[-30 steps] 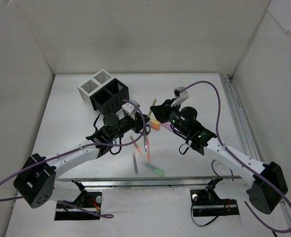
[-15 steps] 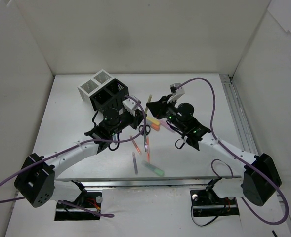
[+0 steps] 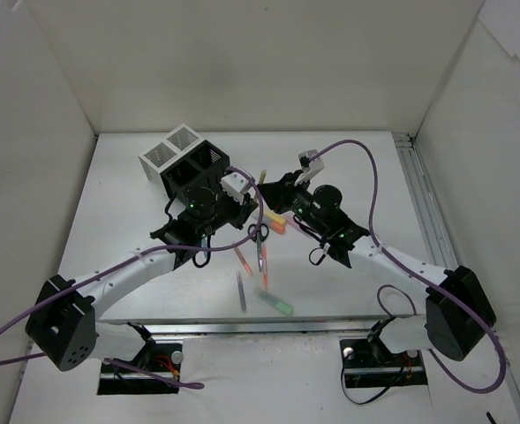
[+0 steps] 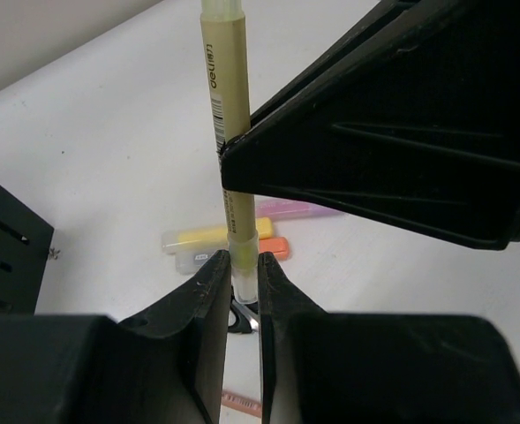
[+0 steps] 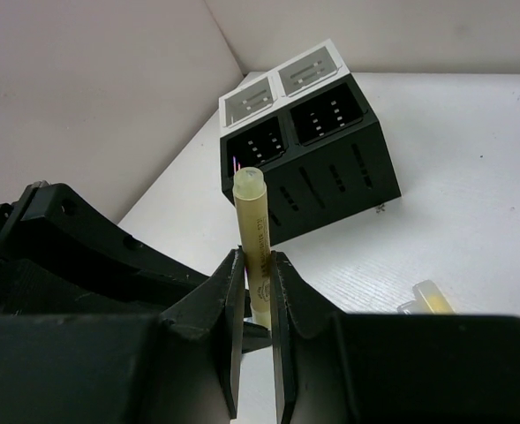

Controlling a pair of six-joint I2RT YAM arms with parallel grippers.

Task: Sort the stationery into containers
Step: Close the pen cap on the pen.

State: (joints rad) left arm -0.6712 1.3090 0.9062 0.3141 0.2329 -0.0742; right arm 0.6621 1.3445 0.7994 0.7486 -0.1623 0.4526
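Yellow-green pen [image 4: 227,106] stands upright in mid-air over the counter [image 3: 118,212], left hand [image 4: 242,274] clamped on its lower end and right hand [image 5: 257,291] clamped just above, probably a hand-over toward the mesh containers [image 5: 308,159]; scissors [image 3: 260,233] and loose highlighters [image 4: 198,239] lie below, and only the hands crowd each other.

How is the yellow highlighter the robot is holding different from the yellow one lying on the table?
The held highlighter stands upright, pinched by the left gripper and right gripper; the table highlighter lies flat, untouched. The held one looks paler, with printed writing; the table one is brighter. Both are yellowish and outside the cups.
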